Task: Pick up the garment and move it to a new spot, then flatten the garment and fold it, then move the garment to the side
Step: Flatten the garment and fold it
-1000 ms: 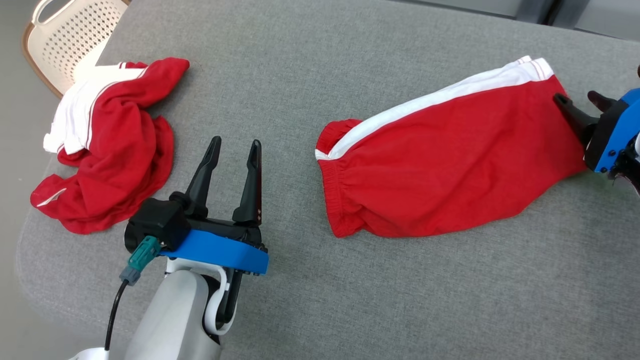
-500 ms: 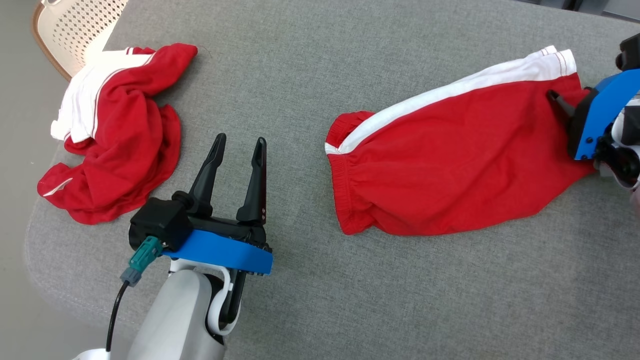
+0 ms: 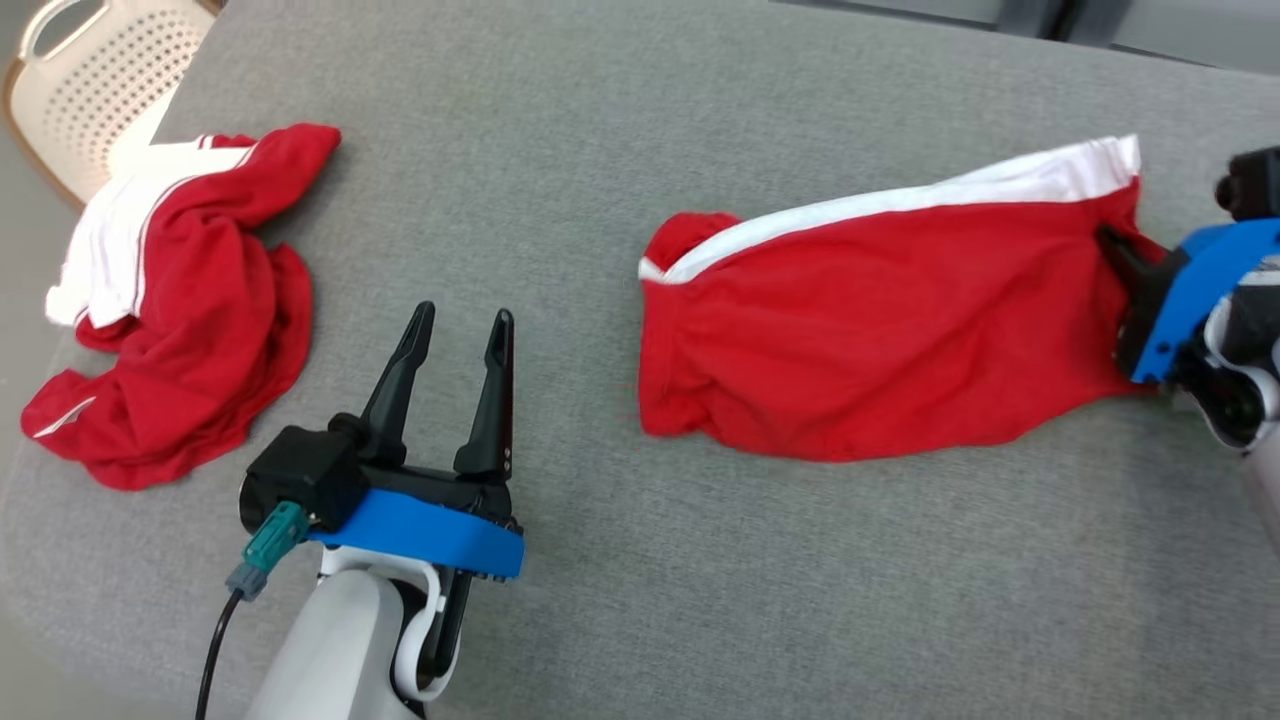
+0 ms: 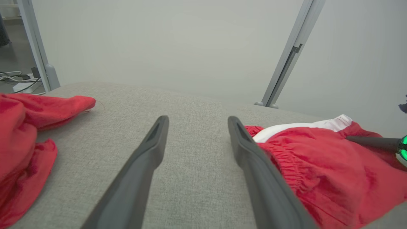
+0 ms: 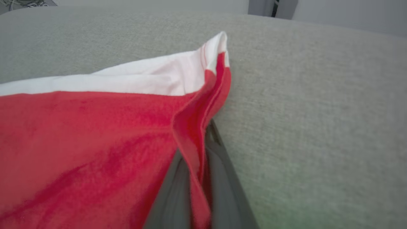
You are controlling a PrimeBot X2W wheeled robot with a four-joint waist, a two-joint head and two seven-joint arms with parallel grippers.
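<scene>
The garment (image 3: 880, 330), red shorts with a white side stripe, lies stretched out on the grey cushion (image 3: 620, 150), right of centre. My right gripper (image 3: 1112, 245) is shut on the garment's right hem. In the right wrist view a fold of red cloth (image 5: 194, 146) is pinched between the two fingers and lifted into a ridge. My left gripper (image 3: 462, 322) hovers open over bare cushion, left of the garment's elastic waistband (image 4: 286, 156), holding nothing. The waistband end looks bunched and slightly raised.
A second red and white garment (image 3: 170, 320) lies crumpled at the cushion's left edge. A beige perforated basket (image 3: 90, 90) stands beyond the far left corner. Grey wall panels and a metal post (image 4: 286, 60) rise behind the cushion.
My right gripper has shut on the garment's right hem and the cloth has pulled taut, its waistband end shifting. The head camera has moved a little. The left gripper has stayed open.
</scene>
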